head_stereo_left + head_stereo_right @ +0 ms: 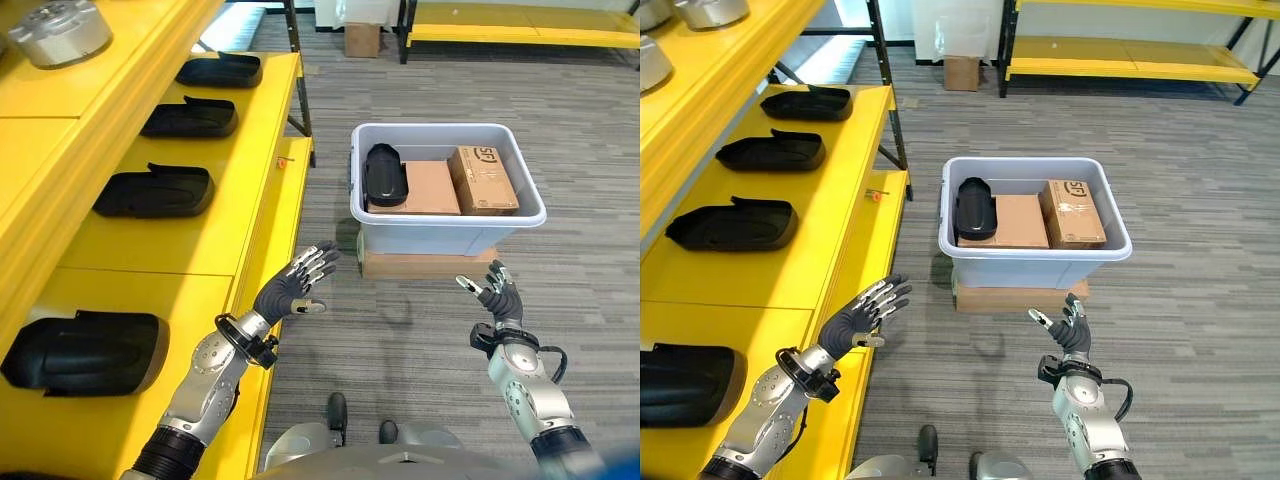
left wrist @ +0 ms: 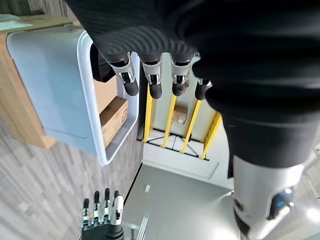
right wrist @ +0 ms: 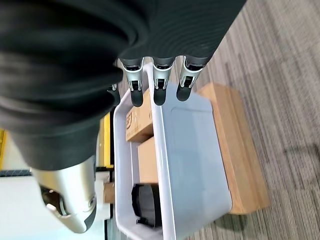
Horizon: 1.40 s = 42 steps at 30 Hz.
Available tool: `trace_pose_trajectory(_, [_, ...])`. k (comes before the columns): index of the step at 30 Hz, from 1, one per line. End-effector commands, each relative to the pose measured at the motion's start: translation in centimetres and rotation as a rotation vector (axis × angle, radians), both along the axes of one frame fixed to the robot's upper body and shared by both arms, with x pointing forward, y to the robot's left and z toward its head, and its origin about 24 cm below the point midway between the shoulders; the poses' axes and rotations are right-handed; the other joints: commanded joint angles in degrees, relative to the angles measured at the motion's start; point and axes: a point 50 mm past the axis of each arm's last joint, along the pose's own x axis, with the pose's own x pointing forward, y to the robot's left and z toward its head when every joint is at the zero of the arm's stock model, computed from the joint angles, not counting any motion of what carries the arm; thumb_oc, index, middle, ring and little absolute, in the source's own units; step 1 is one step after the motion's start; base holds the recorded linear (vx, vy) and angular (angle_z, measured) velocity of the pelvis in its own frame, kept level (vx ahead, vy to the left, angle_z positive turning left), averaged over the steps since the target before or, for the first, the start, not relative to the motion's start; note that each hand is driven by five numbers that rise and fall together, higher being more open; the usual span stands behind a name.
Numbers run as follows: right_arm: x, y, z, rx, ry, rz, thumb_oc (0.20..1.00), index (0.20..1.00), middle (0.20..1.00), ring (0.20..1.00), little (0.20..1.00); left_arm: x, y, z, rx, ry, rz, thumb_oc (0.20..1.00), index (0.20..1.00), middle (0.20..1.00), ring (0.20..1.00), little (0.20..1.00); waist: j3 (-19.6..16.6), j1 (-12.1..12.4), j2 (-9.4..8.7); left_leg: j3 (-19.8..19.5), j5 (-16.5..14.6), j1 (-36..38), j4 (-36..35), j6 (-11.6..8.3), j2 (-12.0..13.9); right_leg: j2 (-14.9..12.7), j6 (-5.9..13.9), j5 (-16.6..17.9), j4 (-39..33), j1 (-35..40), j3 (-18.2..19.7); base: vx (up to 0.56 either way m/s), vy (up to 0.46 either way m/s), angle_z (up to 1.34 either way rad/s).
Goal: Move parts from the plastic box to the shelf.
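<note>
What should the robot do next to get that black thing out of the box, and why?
Probably reach both hands forward toward the plastic box. The left hand and right hand are open, hold nothing, and hang short of the box, above the floor. One black part lies inside at the box's left end, beside two cardboard boxes, so the left hand looks nearer to it.

2 brown cardboard boxes (image 1: 455,185) inside the bin, cardboard box (image 1: 425,264) under it on grey carpet (image 1: 590,150). Small cardboard box (image 1: 361,39) on floor at far wall. Silver metal discs (image 1: 60,30) on upper shelf level.
</note>
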Motion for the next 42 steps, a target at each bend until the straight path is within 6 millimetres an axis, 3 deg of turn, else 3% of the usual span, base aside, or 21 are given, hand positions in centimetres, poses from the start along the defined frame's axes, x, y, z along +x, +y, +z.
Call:
trace_pose_trajectory(1, [0.9, 0.2, 1.8, -0.01, -0.098, 0.0, 1.0, 1.0, 1.0, 1.0, 1.0, -0.8, -0.1, 0.0, 0.023, -0.042, 0.016, 1.0, 1.0, 1.0, 1.0, 1.0, -2.5, 0.6, 0.13, 4.8, -2.2, -0.3, 0.3, -2.39, 1.6, 0.1, 1.32, 6.9, 4.1, -5.5, -3.8, 0.05, 0.106, -0.18])
trace_pose_trajectory(4, [1.5, 1.0, 1.9, -0.001, -0.092, 0.004, 1.0, 1.0, 1.0, 1.0, 1.0, -0.7, -0.1, -0.2, 0.04, -0.036, 0.025, 1.0, 1.0, 1.0, 1.0, 1.0, -1.8, 1.4, 0.6, 7.6, -3.0, 0.2, 0.3, -1.23, 2.1, -2.4, 3.84, 9.1, 16.1, -10.4, -8.3, 0.04, 0.056, -0.4])
trace_pose_trajectory(5, [1.8, 1.5, 1.6, -0.064, -0.075, 0.009, 1.0, 1.0, 1.0, 1.0, 1.0, -0.6, -0.2, -0.6, 0.136, -0.046, 0.053, 1.0, 1.0, 1.0, 1.0, 1.0, -1.3, 2.1, 0.8, 9.3, -3.5, 0.9, 0.3, -1.28, 2.4, -6.6, 5.01, 11.0, 15.9, -12.0, -10.9, 0.08, -0.019, -0.73])
trace_pose_trajectory(6, [1.8, 1.6, 1.6, -0.071, -0.076, 0.008, 1.0, 1.0, 1.0, 1.0, 1.0, -0.6, -0.2, -0.7, 0.146, -0.047, 0.056, 1.0, 1.0, 1.0, 1.0, 1.0, -1.3, 2.2, 0.78, 9.4, -3.6, 1.1, 0.3, -1.35, 2.5, -7.1, 5.08, 11.3, 15.0, -11.8, -11.1, 0.11, -0.101, -0.78])
trace_pose_trajectory(10, [1.9, 1.4, 1.9, -0.121, -0.085, 0.01, 1.0, 1.0, 1.0, 1.0, 1.0, -0.3, -0.6, -0.2, 0.088, -0.031, 0.043, 1.0, 1.0, 1.0, 1.0, 1.0, -1.2, 1.6, -0.13, 9.4, -5.2, 2.8, 0.3, -1.98, 2.8, -10.7, 6.73, 17.2, 0.7, -10.5, -9.3, 0.14, -0.185, -0.37])
trace_pose_trajectory(12, [1.9, 1.6, 1.8, -0.116, -0.084, 0.037, 1.0, 1.0, 1.0, 1.0, 1.0, -0.3, -0.8, -0.3, 0.094, -0.029, 0.059, 1.0, 1.0, 1.0, 1.0, 1.0, -1.2, 1.3, -0.97, 9.3, -7.4, 4.3, 0.3, -2.35, 3.0, -13.4, 8.52, 23.3, -6.4, -11.3, -7.6, 0.26, -0.398, -0.07])
trace_pose_trajectory(14, [1.9, 1.9, 1.9, -0.118, -0.094, 0.055, 1.0, 1.0, 1.0, 1.0, 1.0, -0.4, -0.8, -0.4, 0.095, -0.025, 0.072, 1.0, 1.0, 1.0, 1.0, 1.0, -0.9, 1.2, -1.33, 8.8, -8.5, 5.2, 0.3, -2.56, 3.5, -14.5, 9.31, 25.7, -8.0, -12.6, -6.3, 0.25, -0.433, 0.12])
trace_pose_trajectory(18, [1.9, 2.0, 2.4, -0.121, -0.105, 0.049, 1.0, 1.0, 1.0, 1.0, 1.0, -0.7, -0.7, -0.3, 0.083, -0.041, 0.083, 1.0, 1.0, 1.0, 1.0, 1.0, -0.5, 1.8, -1.54, 7.5, -7.8, 3.9, 2.1, -4.06, 6.5, -13.3, 8.31, 20.6, -9.4, -10.2, -6.5, 0.18, -0.414, 0.28])
trace_pose_trajectory(21, [2.2, 1.8, 2.3, -0.143, -0.099, 0.058, 1.0, 1.0, 1.0, 1.0, 1.0, -1.0, -0.7, -0.5, 0.091, -0.036, 0.101, 1.0, 1.0, 1.0, 1.0, 1.0, -0.2, 2.4, -1.34, 8.1, -6.7, 3.4, 3.3, -5.69, 9.1, -12.0, 6.99, 16.4, -6.5, -9.8, -9.0, 0.15, -0.419, 0.32])
trace_pose_trajectory(25, [2.9, 0.9, 3.1, -0.243, -0.134, 0.079, 1.0, 1.0, 1.0, 1.0, 1.0, -1.0, -0.7, -0.2, 0.09, -0.067, 0.095, 1.0, 1.0, 1.0, 1.0, 1.0, 0.8, 2.5, -0.54, 9.2, -4.1, 1.1, 6.9, -8.27, 14.4, -10.4, 3.52, 10.7, -0.2, -9.8, -12.5, 0.1, -0.393, 0.07])
trace_pose_trajectory(26, [3.1, -0.4, 3.6, -0.278, -0.163, 0.028, 1.0, 1.0, 1.0, 1.0, 1.0, -0.8, -0.4, -0.3, 0.076, -0.05, 0.082, 1.0, 1.0, 1.0, 1.0, 1.0, 1.2, 1.7, -0.23, 13.3, -1.5, 0.8, 10.0, -9.69, 17.5, -10.3, 1.69, 8.8, 1.8, -9.1, -15.6, 0.24, -0.524, 0.33])
trace_pose_trajectory(27, [2.8, -1.4, 3.9, -0.312, -0.175, -0.019, 1.0, 1.0, 1.0, 1.0, 1.0, -0.6, -0.6, -0.4, 0.064, -0.045, 0.036, 1.0, 1.0, 1.0, 1.0, 1.0, 1.0, 0.1, 0.21, 20.3, 0.6, 1.3, 12.1, -11.26, 19.2, -10.4, 1.53, 7.8, 1.4, -7.3, -19.4, 0.29, -0.538, 1.2])
trace_pose_trajectory(28, [2.5, -2.1, 3.8, -0.337, -0.175, -0.039, 1.0, 1.0, 1.0, 1.0, 1.0, -0.5, -0.9, -0.4, 0.045, -0.033, 0.01, 1.0, 1.0, 1.0, 1.0, 1.0, 0.8, -1.1, 0.61, 23.6, 0.5, 1.5, 12.8, -11.61, 18.8, -10.3, 1.38, 7.2, 1.0, -6.3, -21.4, 0.28, -0.42, 1.71])
trace_pose_trajectory(29, [2.3, -2.5, 3.7, -0.342, -0.165, -0.041, 1.0, 1.0, 1.0, 1.0, 1.0, -0.5, -1.2, -0.5, 0.044, -0.033, 0.005, 1.0, 1.0, 1.0, 1.0, 1.0, 1.0, -1.5, 0.81, 23.4, 0.0, 0.7, 15.8, -11.21, 17.4, -9.2, 0.47, 6.3, 0.9, -5.3, -21.3, 0.23, -0.31, 1.57])
trace_pose_trajectory(31, [2.4, -2.3, 3.4, -0.337, -0.146, -0.013, 1.0, 1.0, 1.0, 1.0, 1.0, -0.5, -1.3, -0.6, 0.04, -0.026, 0.043, 1.0, 1.0, 1.0, 1.0, 1.0, 1.6, -0.4, 0.86, 18.2, -3.8, -0.8, 17.6, -8.94, 12.7, -7.4, -0.11, 5.3, 1.4, -4.6, -18.2, 0.23, -0.193, -0.26])
trace_pose_trajectory(32, [2.3, -1.9, 3.3, -0.337, -0.137, 0.026, 1.0, 1.0, 1.0, 1.0, 1.0, -0.7, -1.1, -0.4, 0.034, -0.031, 0.063, 1.0, 1.0, 1.0, 1.0, 1.0, 1.7, 0.1, 0.82, 16.3, -3.9, -1.3, 15.6, -7.57, 10.6, -6.4, -0.71, 6.0, 0.8, -4.5, -17.0, 0.28, -0.056, -1.71])
trace_pose_trajectory(33, [2.0, -1.5, 3.1, -0.326, -0.124, 0.062, 1.0, 1.0, 1.0, 1.0, 1.0, -0.8, -0.9, -0.3, 0.01, -0.032, 0.069, 1.0, 1.0, 1.0, 1.0, 1.0, 1.7, 0.1, 0.84, 16.2, -3.0, -1.3, 10.7, -7.96, 10.2, -5.5, -0.53, 5.8, -0.4, -3.4, -15.8, 0.27, 0.049, -1.78])
trace_pose_trajectory(36, [1.4, -1.1, 2.5, -0.327, -0.107, 0.102, 1.0, 1.0, 1.0, 1.0, 1.0, -0.7, -0.9, -0.8, 0.026, -0.022, 0.074, 1.0, 1.0, 1.0, 1.0, 1.0, 1.8, 0.2, 0.99, 16.4, 4.5, -4.5, 3.2, -11.37, 13.0, -5.0, 0.05, 4.3, -2.8, -0.2, -15.2, 0.28, 0.179, -0.63])
trace_pose_trajectory(37, [1.3, -1.1, 2.4, -0.327, -0.101, 0.112, 1.0, 1.0, 1.0, 1.0, 1.0, -0.7, -0.8, -0.8, 0.026, -0.026, 0.08, 1.0, 1.0, 1.0, 1.0, 1.0, 2.1, 0.5, 1.17, 16.0, 7.0, -5.8, 2.4, -11.49, 14.0, -4.8, -0.38, 4.5, -2.9, -0.1, -15.1, 0.12, 0.143, -0.25])
trace_pose_trajectory(40, [1.3, -1.1, 2.3, -0.324, -0.095, 0.125, 1.0, 1.0, 1.0, 1.0, 1.0, -0.8, -0.7, -0.8, 0.022, -0.027, 0.086, 1.0, 1.0, 1.0, 1.0, 1.0, 2.3, 0.7, 1.2, 15.2, 7.9, -6.4, 2.1, -11.74, 14.4, -4.8, -0.43, 4.3, -2.8, 0.2, -14.7, 0.08, 0.127, -0.33])
trace_pose_trajectory(42, [1.2, -0.2, 1.9, -0.338, -0.066, 0.251, 1.0, 1.0, 1.0, 1.0, 1.0, -0.7, -0.2, -0.8, 0.016, -0.025, 0.114, 1.0, 1.0, 1.0, 1.0, 1.0, 2.7, 1.5, 1.28, 12.1, 7.2, -7.4, 2.4, -11.41, 14.9, -5.4, -0.31, 3.4, -1.3, 0.2, -12.8, 0.2, 0.332, -0.5])
